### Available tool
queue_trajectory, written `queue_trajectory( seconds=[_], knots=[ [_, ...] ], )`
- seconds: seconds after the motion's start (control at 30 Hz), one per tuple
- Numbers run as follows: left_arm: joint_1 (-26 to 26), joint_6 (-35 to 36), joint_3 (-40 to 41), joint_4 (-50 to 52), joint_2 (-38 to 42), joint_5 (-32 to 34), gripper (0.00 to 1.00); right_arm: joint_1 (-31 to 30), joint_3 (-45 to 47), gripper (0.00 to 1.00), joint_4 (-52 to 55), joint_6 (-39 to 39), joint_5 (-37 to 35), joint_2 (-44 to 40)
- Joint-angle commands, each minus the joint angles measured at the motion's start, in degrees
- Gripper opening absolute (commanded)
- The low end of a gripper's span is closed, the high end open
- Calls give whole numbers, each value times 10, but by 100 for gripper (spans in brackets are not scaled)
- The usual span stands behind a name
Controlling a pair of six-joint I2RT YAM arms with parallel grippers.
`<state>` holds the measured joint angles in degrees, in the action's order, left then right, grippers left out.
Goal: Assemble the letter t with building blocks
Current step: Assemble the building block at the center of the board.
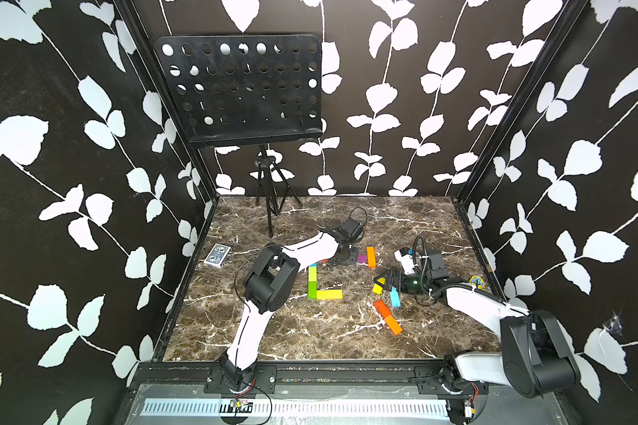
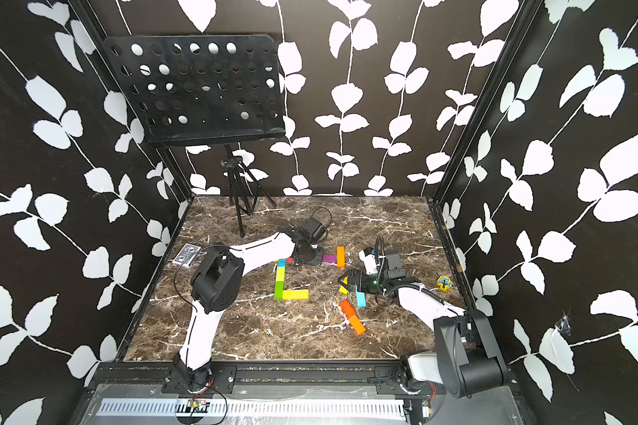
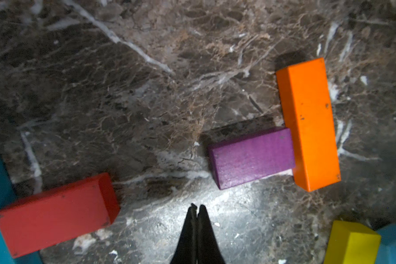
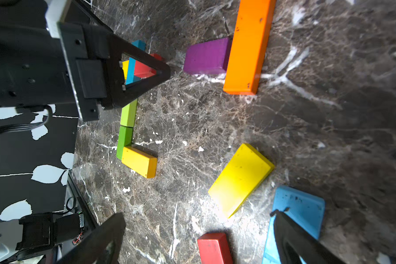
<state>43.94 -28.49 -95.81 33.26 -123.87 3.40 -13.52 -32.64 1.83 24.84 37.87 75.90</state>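
Observation:
The building blocks lie on the marble table. A lime and green column (image 1: 312, 281) with a yellow bar (image 1: 329, 294) at its foot forms an L, topped by a cyan block (image 1: 313, 264). My left gripper (image 3: 197, 206) is shut and empty, tips over bare table between a red block (image 3: 55, 214) and a purple block (image 3: 252, 157) that butts against an orange bar (image 3: 309, 123). My right gripper (image 4: 198, 214) is open and holds nothing. A yellow block (image 4: 240, 178) lies ahead of it, a red block (image 4: 213, 248) between its fingers, and a cyan block (image 4: 300, 210) beneath one finger.
A red-orange bar (image 1: 381, 307) and an orange bar (image 1: 393, 324) lie end to end near the front right. A blue-patterned card box (image 1: 217, 255) sits at the left, a yellow tree token (image 1: 476, 282) at the right edge, and a music stand tripod (image 1: 269, 217) at the back.

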Motion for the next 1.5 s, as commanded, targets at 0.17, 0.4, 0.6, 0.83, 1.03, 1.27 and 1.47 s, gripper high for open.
queue_trajectory(
  seconds=[0.17, 0.4, 0.6, 0.83, 1.03, 1.27, 1.47],
  knots=[
    [-3, -6, -38, 21, -28, 19, 5, -2, -15, 99, -13, -8, -21, -5],
    [-5, -8, -48, 19, -42, 12, 7, -2, -17, 99, -16, -9, -20, 2],
    [-5, -5, -58, 23, -51, 7, 10, -2, -18, 99, -15, -11, -20, 8],
    [-5, -7, -61, 25, -52, 3, 11, -2, -20, 99, -13, -12, -18, 11],
    [-5, -9, -60, 25, -52, 0, 13, -3, -20, 99, -10, -14, -17, 8],
    [-5, -10, -56, 20, -51, 0, 16, -2, -21, 99, -8, -15, -19, 8],
    [-5, -8, -57, 18, -52, 0, 18, -3, -22, 99, -7, -16, -19, 9]
  ],
)
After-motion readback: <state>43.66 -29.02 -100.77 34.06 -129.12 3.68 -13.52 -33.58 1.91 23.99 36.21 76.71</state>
